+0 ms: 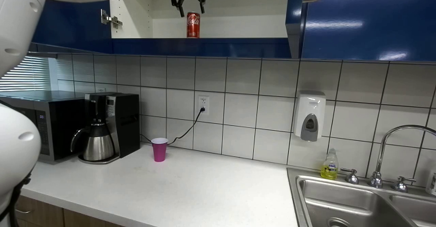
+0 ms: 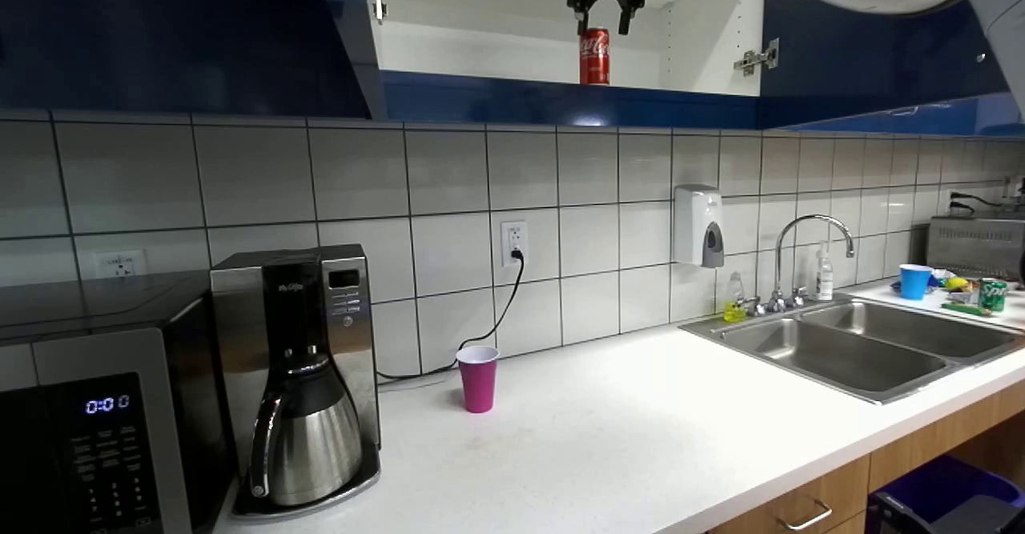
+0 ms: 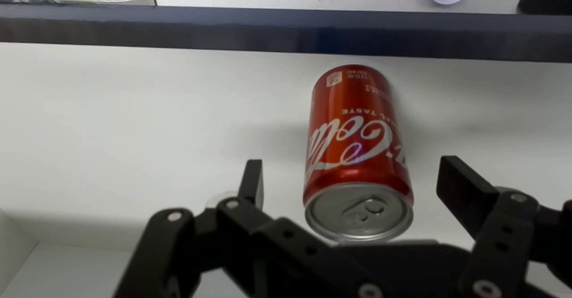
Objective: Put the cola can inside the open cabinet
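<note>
The red cola can [image 1: 193, 25] stands upright on the floor of the open cabinet [image 1: 238, 26], near its front edge. It shows likewise in an exterior view [image 2: 594, 57]. The cabinet has a white interior and a glossy dark blue front edge [image 2: 512, 98]. My gripper [image 1: 192, 13] points down from above, with its fingertips around the height of the can's top. In the wrist view the gripper [image 3: 352, 177] is open, with one finger on each side of the can [image 3: 357, 128] and a gap on both sides. The can's lid with its pull tab faces the gripper.
The cabinet's blue doors stand open at its sides, one with a hinge [image 1: 111, 19]. Below, the counter [image 1: 204, 186] holds a pink cup [image 1: 159, 150], a coffee maker [image 2: 300, 382], a microwave [image 2: 104, 414] and a sink [image 1: 340, 194]. A soap dispenser [image 1: 310, 115] hangs on the tiled wall.
</note>
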Action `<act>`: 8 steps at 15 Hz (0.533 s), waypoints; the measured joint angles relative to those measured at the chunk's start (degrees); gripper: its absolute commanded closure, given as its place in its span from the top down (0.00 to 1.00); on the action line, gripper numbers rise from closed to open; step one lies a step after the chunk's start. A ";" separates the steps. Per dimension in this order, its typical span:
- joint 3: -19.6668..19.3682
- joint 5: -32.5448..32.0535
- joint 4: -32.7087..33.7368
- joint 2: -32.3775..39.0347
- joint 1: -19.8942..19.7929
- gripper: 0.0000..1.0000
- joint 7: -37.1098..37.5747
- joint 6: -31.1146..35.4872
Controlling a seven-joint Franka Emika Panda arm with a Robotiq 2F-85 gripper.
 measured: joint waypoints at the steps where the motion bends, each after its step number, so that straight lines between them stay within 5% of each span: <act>1: 0.00 0.32 -0.10 -0.21 -0.15 1.00 -0.37 -0.45; 8: 0.00 0.97 -2.38 -4.25 -0.99 1.00 -3.38 -2.04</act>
